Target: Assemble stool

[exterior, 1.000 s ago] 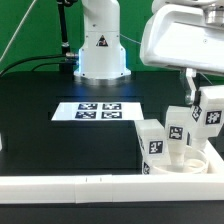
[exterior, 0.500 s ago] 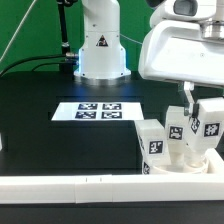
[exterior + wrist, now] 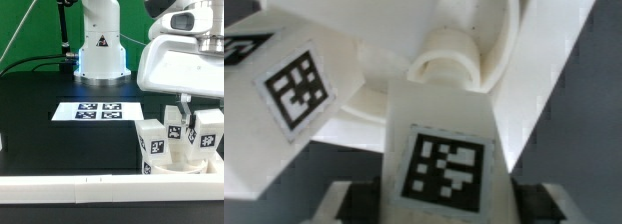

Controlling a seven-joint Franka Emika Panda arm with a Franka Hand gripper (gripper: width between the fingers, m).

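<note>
The stool's round white seat (image 3: 163, 167) lies at the exterior view's lower right. Two tagged block legs (image 3: 153, 138) (image 3: 176, 126) stand upright on it. My gripper (image 3: 205, 112) is shut on a third leg (image 3: 208, 134), which hangs upright just over the seat's right side, beside the other two. In the wrist view the held leg (image 3: 448, 160) runs between my fingers (image 3: 352, 206), its tag facing the camera. Beyond its tip I see an arched socket of the seat (image 3: 455, 64). Another tagged leg (image 3: 292, 92) stands close beside it.
The marker board (image 3: 99, 110) lies flat on the black table in the middle. The arm's white base (image 3: 100, 45) stands behind it. A long white border wall (image 3: 70, 184) runs along the front edge, just before the seat.
My gripper has come down and shifted toward the exterior view's left with the leg in it. The held leg now sits lower, next to the two standing legs.
</note>
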